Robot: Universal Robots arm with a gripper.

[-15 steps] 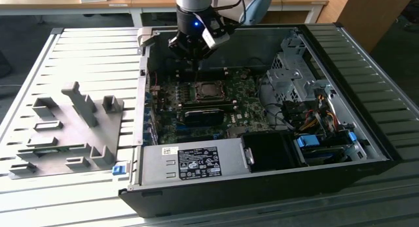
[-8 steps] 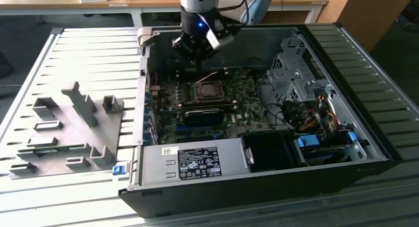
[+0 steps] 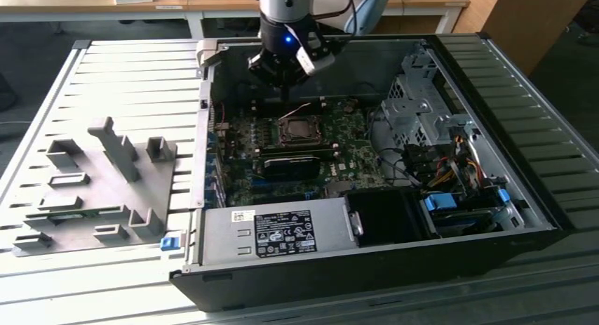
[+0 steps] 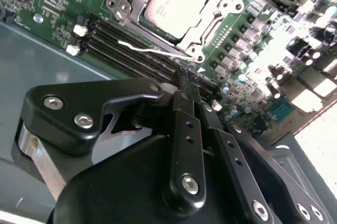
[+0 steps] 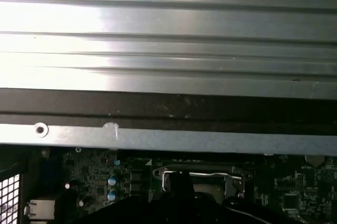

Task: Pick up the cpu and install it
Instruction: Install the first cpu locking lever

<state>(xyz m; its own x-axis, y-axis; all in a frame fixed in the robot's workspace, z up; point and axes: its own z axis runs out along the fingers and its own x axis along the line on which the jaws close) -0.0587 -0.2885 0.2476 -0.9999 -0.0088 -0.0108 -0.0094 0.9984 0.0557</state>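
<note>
While the matte grey fixture plate [image 3: 89, 191] lies flat on the ribbed metal table [image 3: 140, 79] at the exterior view's left, its upright blocks hold a thin green memory stick. One small blue piece [image 3: 170, 242] sits at that plate's near corner, just beside the case.

Next to the right stands one open black computer case [image 3: 374, 269], lying on its side. Inside it are one green motherboard [image 3: 280, 163], a grey power supply box [image 3: 271, 234] with a white label along the near wall, and a silver metal drive cage [image 3: 416, 107] with bundled coloured cables [image 3: 449, 170] at the far right.

Seated in the square socket frame [image 3: 299, 130] on the motherboard is the cpu [image 4: 174, 5], a flat square chip with a shiny silver-grey top; in the second wrist view a thin wire lever [image 4: 158, 51] runs along one side of the frame.

Inside the case, in front of its far wall, hangs the gripper [image 3: 285, 93], apart from the cpu. In the second wrist view its two black fingers [image 4: 185, 129] are pressed together with nothing between them.
</note>
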